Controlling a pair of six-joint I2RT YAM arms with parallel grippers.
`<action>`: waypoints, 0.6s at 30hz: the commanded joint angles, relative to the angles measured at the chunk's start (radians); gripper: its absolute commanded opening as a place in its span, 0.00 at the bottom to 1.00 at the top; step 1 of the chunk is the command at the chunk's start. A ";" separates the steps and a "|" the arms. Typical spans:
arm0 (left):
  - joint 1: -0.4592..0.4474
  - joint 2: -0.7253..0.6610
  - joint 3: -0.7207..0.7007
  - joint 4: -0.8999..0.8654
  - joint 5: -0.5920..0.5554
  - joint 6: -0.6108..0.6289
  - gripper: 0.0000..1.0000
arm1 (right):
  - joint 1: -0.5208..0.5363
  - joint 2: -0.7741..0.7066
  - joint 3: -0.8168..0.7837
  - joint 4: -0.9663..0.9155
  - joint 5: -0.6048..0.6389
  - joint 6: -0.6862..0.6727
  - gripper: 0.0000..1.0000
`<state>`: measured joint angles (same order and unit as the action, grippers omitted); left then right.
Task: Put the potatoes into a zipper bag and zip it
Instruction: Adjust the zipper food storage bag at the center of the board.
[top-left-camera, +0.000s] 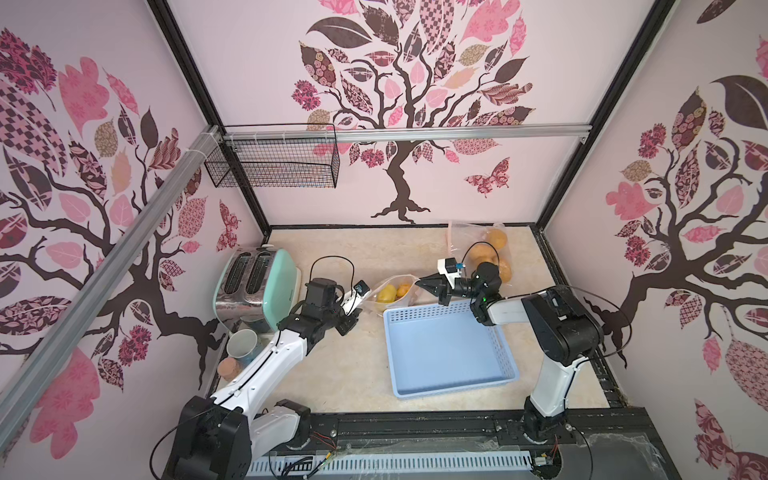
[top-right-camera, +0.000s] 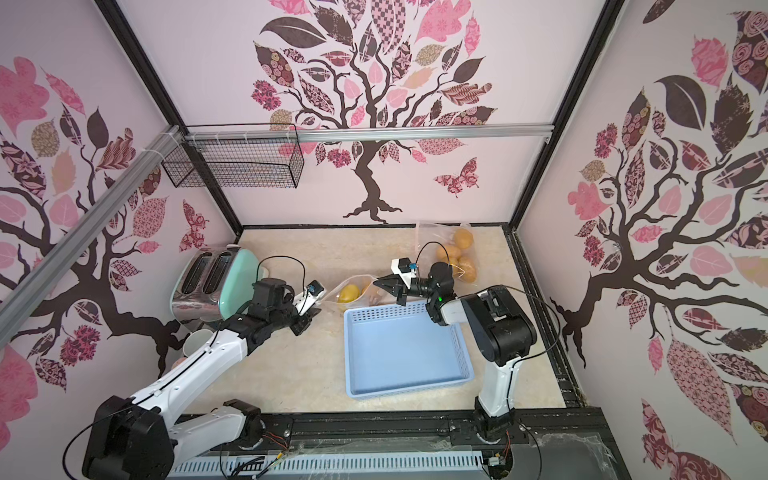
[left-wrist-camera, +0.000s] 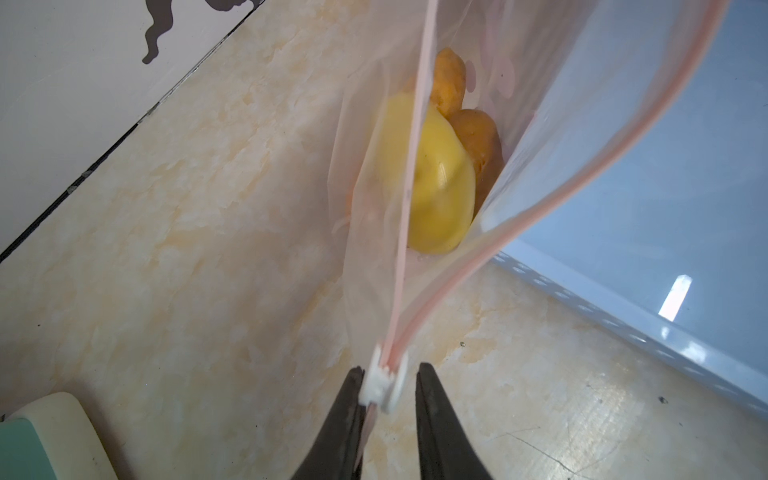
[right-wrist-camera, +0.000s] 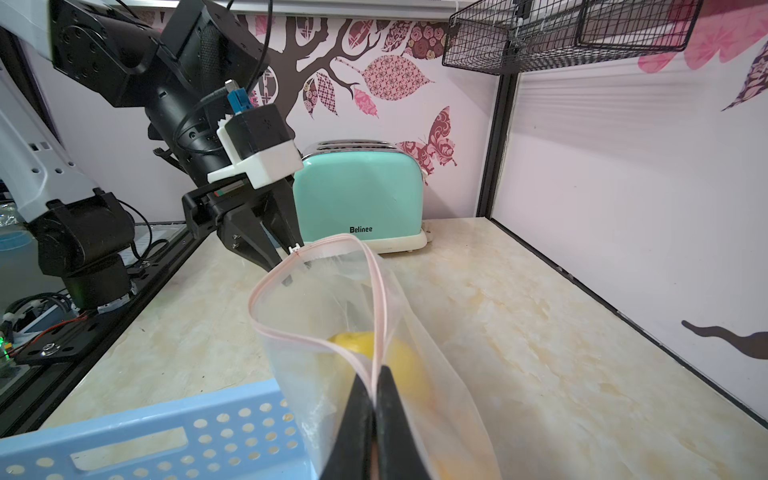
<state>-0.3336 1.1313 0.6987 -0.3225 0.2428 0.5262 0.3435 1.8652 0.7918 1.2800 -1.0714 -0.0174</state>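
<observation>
The left end effector (left-wrist-camera: 390, 369) has its two dark fingers apart, straddling the small white zip slider (left-wrist-camera: 382, 384). One finger touches the slider and the other shows a gap, so nothing is clamped. The slider sits at one end of the pink track of a clear plastic zipper bag (left-wrist-camera: 552, 116), whose mouth gapes. At the far end of that mouth the right end effector (right-wrist-camera: 374, 372) is closed tight on both track strips together, holding the edge up. Inside the bag are the potatoes: a smooth yellow-green potato (left-wrist-camera: 440, 195) in front and two orange-brown potatoes (left-wrist-camera: 478, 141) behind it. The film blurs them, and whether more lie beneath cannot be told. The bag rests on the beige marbled table (top-left-camera: 332, 365), just behind a light blue perforated plastic basket (top-left-camera: 449, 345). A second clear bag (top-left-camera: 461, 230) with more orange-brown potatoes lies at the back, partly behind the right arm. Beside the mint-green toaster (top-left-camera: 266, 286), a pale mug (top-left-camera: 241, 345) and a peach round fruit (top-left-camera: 227, 368) are partly covered by the left arm.
</observation>
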 joint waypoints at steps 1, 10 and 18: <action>0.001 -0.018 -0.008 0.023 0.023 0.004 0.14 | -0.005 0.020 0.000 0.030 -0.022 0.017 0.00; 0.001 -0.105 -0.009 -0.036 -0.035 -0.016 0.00 | -0.008 0.015 -0.003 0.033 -0.004 0.017 0.00; -0.005 -0.187 0.242 -0.492 -0.082 -0.064 0.00 | -0.008 -0.063 -0.014 0.028 0.059 0.042 0.65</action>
<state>-0.3363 0.9688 0.8024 -0.6041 0.1867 0.5022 0.3431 1.8599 0.7895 1.2903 -1.0386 0.0017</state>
